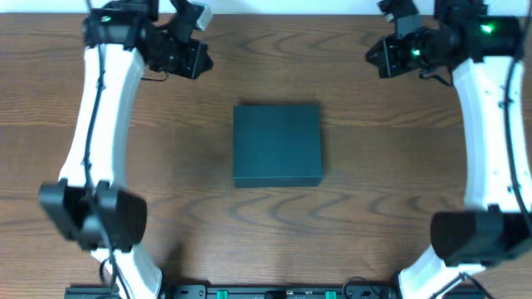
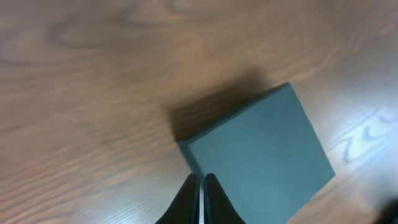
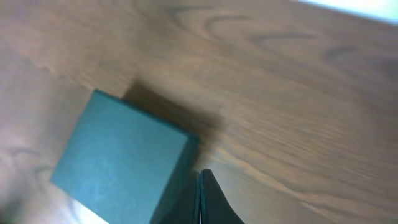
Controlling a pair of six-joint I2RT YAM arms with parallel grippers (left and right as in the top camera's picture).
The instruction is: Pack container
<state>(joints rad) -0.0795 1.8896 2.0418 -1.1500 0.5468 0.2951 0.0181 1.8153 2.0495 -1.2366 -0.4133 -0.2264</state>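
- I see the container [image 1: 277, 144] lying closed at the middle of the desk [image 1: 274, 58].
- My left end effector [image 1: 202, 51] is clenched, empty, near the far-left edge.
- My right end effector [image 1: 376, 56] is likewise clenched, far right, well apart from it.

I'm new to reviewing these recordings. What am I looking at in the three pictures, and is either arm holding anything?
This is a two-armed robot at a wooden table. The overhead picture looks straight down: the white arms run along either side, and each ends in a two-finger claw near the far edge, the left claw and the right claw. The other two pictures come from a camera on each wrist, so the dark fingers at the bottom edge are that arm's own claw. Both claws are shut with nothing between the fingers. The only thing on the table is the container, a dark teal-green box, closed, lying flat in the middle, untouched by either arm.
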